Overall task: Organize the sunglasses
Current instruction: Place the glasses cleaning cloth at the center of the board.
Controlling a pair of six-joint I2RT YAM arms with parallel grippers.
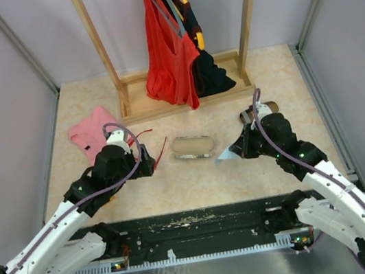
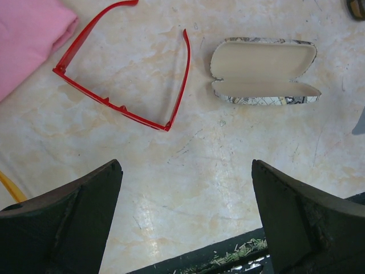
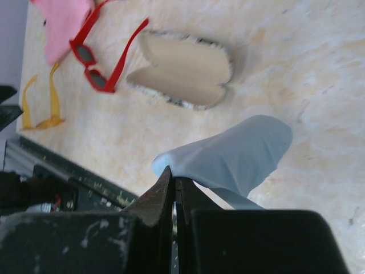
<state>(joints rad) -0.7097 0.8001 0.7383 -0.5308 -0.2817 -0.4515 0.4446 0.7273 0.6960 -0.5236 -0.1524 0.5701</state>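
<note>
Here the sunglasses (image 2: 120, 109) lie arms-open on the table (image 2: 228, 148) between pink cloth (image 2: 28, 34) and open case (image 2: 262, 71), left gripper (image 2: 186, 171) spread wide just short of them, right gripper (image 3: 174, 182) pinching the blue cloth (image 3: 228, 154); best to take the frame squarely at the bridge, off the lenses.

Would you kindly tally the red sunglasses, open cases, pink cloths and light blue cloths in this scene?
red sunglasses: 1
open case: 1
pink cloth: 1
light blue cloth: 1
Total: 4
</note>
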